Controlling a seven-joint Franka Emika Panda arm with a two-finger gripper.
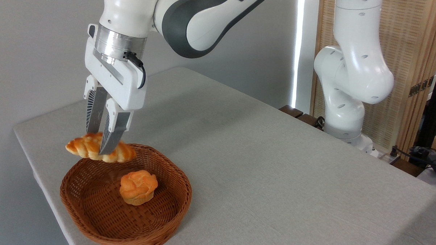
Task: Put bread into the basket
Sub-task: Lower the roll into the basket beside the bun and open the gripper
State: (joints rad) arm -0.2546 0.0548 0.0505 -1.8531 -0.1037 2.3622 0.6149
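Fingers (98,144) letting go of bread (84,148) above basket (181,179)

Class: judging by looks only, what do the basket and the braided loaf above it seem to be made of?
Basket: woven wicker or rattan, reddish-brown, matte; the weave and braided rim show. Braided loaf, in the gripper: golden, glossy crust; real bread or a plastic replica, cannot tell.

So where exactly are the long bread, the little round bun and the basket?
Long bread (80,147): camera view, on its crust left of the fingers.
Round bun (138,187): camera view, on its knotted top.
Basket (181,196): camera view, on its braided right rim.
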